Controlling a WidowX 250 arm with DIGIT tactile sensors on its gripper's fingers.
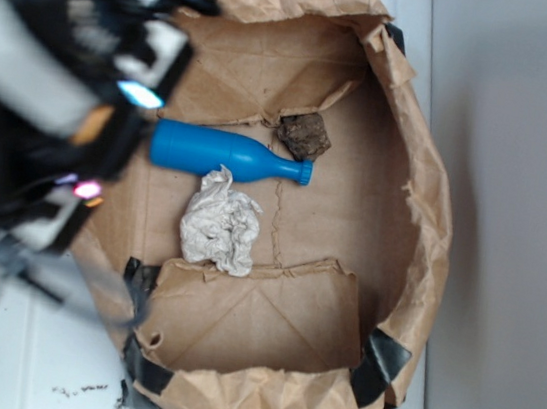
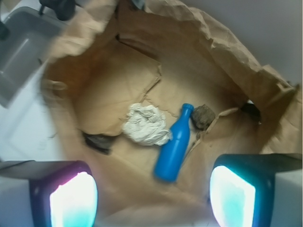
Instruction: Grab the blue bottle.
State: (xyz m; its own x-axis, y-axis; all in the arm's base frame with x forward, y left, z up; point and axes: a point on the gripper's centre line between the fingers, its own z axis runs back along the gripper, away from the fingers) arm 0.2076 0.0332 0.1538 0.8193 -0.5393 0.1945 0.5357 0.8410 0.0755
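Exterior view: the blue bottle [image 1: 225,154] lies on its side on the floor of a crumpled brown paper bin [image 1: 423,214], its smooth plastic body tapering to a narrow neck and a ribbed cap that points right. Just below it sits a wad of crumpled white paper [image 1: 220,226], wrinkled and irregular, touching or nearly touching the bottle's body. A rough, dark brown lump [image 1: 305,135] rests just above the neck. The bin's walls are creased kraft paper, patched at the rim with black tape [image 1: 380,368]. The gripper [image 1: 121,134] is blurred at the left edge, above the bottle's base.

In the wrist view, the 2 fingers [image 2: 73,198] frame the bottom corners, their pads glowing pale pink and cyan, spread wide with nothing between them. The bottle [image 2: 174,144] lies beyond them, apart from both. No label or writing can be read on anything.
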